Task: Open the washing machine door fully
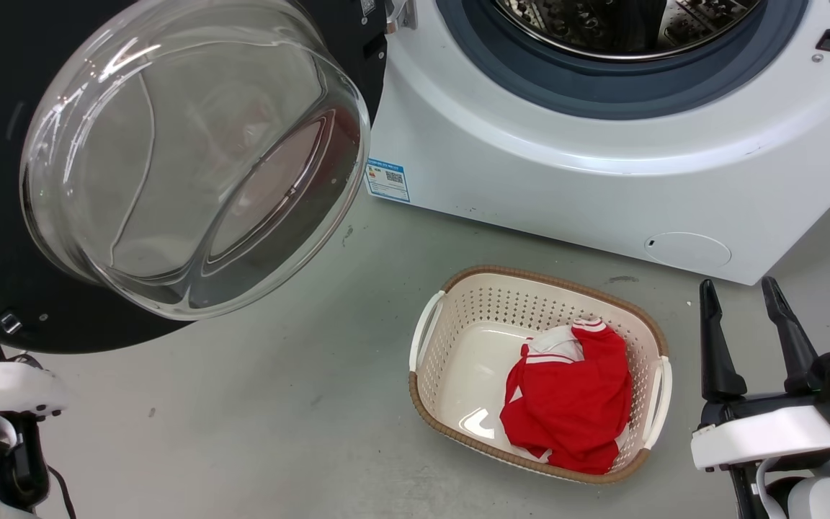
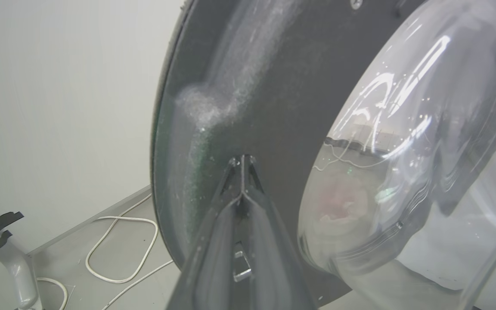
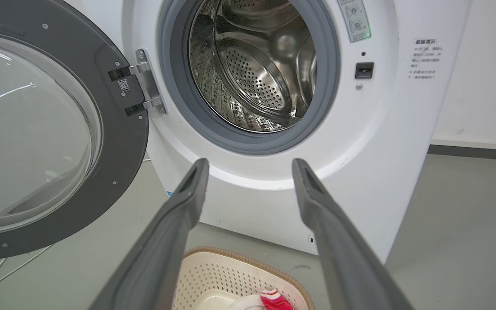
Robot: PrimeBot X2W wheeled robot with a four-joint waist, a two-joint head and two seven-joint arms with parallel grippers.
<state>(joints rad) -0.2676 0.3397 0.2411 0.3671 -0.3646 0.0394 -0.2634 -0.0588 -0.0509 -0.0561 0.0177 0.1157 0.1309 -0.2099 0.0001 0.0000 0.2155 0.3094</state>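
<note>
"Black ring with a clear glass bowl in the middle: that is the washing machine door [image 1: 192,158]. Where do we see it?"

"We see it swung wide out, on the left of the washing machine [image 1: 602,166]. It hangs on its metal hinge [image 3: 147,82], and its inside face looks at us. The steel drum [image 3: 256,69] is in plain sight."

"What about our left gripper [image 2: 242,161]?"

"Its two fingers are pressed tight together with nothing between them. Their tips are right at the black part of the door, beside the glass bowl. We cannot tell if they touch it."

"And our right gripper [image 1: 738,285]?"

"Its fingers stand spread apart and hold nothing. It is low in front of the machine, well apart from the door."

"What is on the floor?"

"We see a pale basket [image 1: 491,306] in front of the machine, with a red cloth [image 1: 573,396] inside. A white cable [image 2: 119,249] lies by the wall, behind the door."
</note>
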